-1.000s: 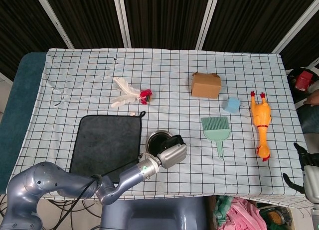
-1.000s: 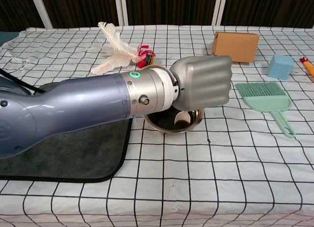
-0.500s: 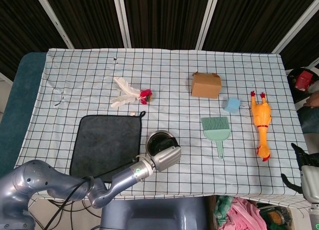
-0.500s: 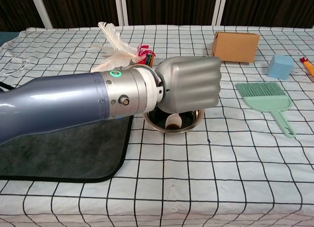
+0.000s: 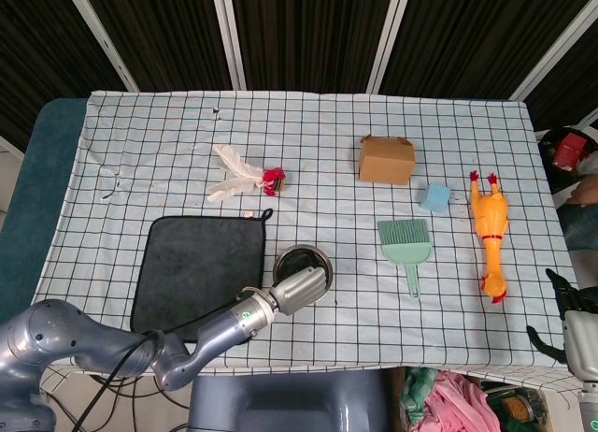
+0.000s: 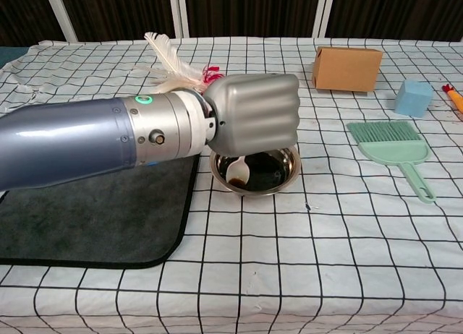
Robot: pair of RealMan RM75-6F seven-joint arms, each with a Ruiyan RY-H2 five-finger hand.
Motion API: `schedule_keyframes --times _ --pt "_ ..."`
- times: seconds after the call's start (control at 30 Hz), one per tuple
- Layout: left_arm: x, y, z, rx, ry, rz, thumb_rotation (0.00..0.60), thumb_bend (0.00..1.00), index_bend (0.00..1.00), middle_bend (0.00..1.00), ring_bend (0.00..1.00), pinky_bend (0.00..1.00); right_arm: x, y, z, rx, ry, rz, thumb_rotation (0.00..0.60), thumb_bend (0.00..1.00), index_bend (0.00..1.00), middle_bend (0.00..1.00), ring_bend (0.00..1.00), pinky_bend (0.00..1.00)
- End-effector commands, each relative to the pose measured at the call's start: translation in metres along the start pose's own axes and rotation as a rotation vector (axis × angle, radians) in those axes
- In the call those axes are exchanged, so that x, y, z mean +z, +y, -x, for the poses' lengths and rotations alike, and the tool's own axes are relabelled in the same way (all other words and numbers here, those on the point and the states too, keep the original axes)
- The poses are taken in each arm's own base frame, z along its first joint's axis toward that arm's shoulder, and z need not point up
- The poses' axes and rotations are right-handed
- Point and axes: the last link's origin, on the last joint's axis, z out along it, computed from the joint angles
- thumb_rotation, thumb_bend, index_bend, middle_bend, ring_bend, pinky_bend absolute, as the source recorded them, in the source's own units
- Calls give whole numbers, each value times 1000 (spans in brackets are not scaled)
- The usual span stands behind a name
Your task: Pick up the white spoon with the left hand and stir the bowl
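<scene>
- While the left hand hangs over the bowl, it is clenched like a fist, and the white spoon sticks down from under it into the bowl, so I judge the hand is holding the handle; the handle itself is hidden.
- Spoon location: its head sits inside the bowl at the bowl's left side. The bowl stands near the front edge of the surface, just beside the right edge of the dark mat.
- Handling, as a judgement: the spoon looks like light, stiff plastic or ceramic with a smooth finish, so it could twist or slip in a loose hold. Best held on the handle, well up from the head, firmly enough that it does not swivel while stirring.
- The bowl is shiny metal, likely light, and could skid on the checked cloth if the spoon pushes on its wall.
- Right hand: at the front right corner, off the surface edge; it is open.
- Counts: one spoon, one bowl, one mat, one cardboard box, one green brush-dustpan, one blue block, one rubber chicken, one white feather toy.
</scene>
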Motion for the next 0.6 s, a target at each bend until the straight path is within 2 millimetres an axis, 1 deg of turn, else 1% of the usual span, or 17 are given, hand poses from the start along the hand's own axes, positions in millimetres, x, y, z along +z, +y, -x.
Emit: schedule_keyframes --times 0.03,0.2,0.6 --pt "0 0 3 10 -12 6 600 517 739 969 905 857 0 0 0 0 0 2 600 220 0 113 182 256" --pt "3 1 6 12 -22 12 600 518 739 969 905 857 0 0 0 0 2 1 600 221 0 113 182 256" --pt "22 -1 11 40 -37 -7 600 518 739 969 905 858 -1 1 -4 9 15 8 600 221 0 113 182 256"
